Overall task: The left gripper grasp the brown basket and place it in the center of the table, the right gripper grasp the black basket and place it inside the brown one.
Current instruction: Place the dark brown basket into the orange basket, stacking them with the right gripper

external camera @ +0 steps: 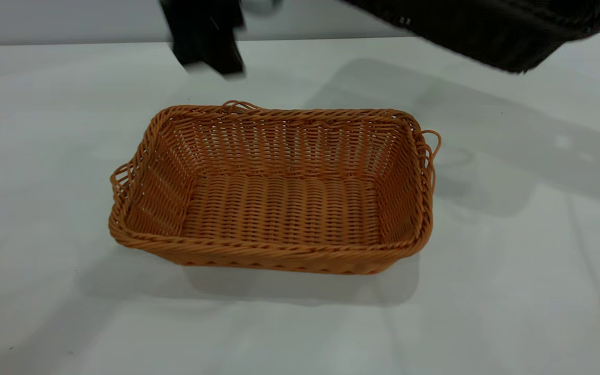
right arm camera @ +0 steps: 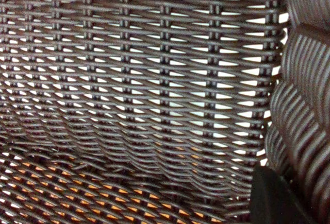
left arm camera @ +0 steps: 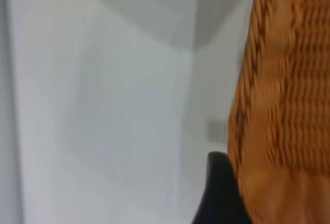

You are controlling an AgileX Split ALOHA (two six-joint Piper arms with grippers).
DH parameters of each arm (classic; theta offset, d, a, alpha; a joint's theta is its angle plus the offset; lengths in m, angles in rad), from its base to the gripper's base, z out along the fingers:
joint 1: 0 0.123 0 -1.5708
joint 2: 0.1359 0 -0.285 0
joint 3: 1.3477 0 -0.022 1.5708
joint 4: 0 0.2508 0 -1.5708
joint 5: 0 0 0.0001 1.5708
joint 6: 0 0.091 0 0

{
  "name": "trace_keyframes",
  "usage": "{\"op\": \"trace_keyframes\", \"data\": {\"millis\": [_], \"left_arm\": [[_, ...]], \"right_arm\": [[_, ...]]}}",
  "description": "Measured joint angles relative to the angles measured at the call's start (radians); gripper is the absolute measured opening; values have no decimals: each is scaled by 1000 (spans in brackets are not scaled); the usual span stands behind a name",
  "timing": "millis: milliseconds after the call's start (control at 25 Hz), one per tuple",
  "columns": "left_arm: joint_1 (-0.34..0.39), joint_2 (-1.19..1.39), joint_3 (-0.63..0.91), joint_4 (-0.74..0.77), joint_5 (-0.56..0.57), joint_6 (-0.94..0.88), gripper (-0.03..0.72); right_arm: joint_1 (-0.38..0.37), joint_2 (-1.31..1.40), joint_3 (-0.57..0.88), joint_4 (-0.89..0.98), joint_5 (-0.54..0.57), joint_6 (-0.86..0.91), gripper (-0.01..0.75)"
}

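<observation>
The brown basket [external camera: 279,203] sits flat on the white table [external camera: 45,156], about in its middle. My left gripper [external camera: 211,47] hangs just behind the basket's far rim, apart from it and open. In the left wrist view one black finger [left arm camera: 219,195] shows beside the basket's outer wall [left arm camera: 283,105]. The black basket [external camera: 492,28] hangs tilted in the air at the far right, above table level. In the right wrist view its dark weave [right arm camera: 144,90] fills the picture. My right gripper [right arm camera: 289,195] is shut on its side wall, and orange shows through the weave below.
Bare tabletop lies all round the brown basket, with wide room at the front [external camera: 300,333] and at both sides. The black basket's shadow [external camera: 435,104] falls on the table behind and right of the brown basket.
</observation>
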Motion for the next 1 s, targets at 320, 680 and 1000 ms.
{"op": "trace_keyframes", "data": {"millis": [320, 680, 1000], "left_arm": [[8, -365, 3, 4, 81, -13, 452], [8, -437, 4, 4, 73, -39, 450], [8, -437, 4, 4, 73, -45, 450]], "right_arm": [[225, 120, 0, -13, 27, 0, 82], [392, 145, -8, -16, -3, 22, 82], [392, 129, -34, -29, 43, 56, 82]]}}
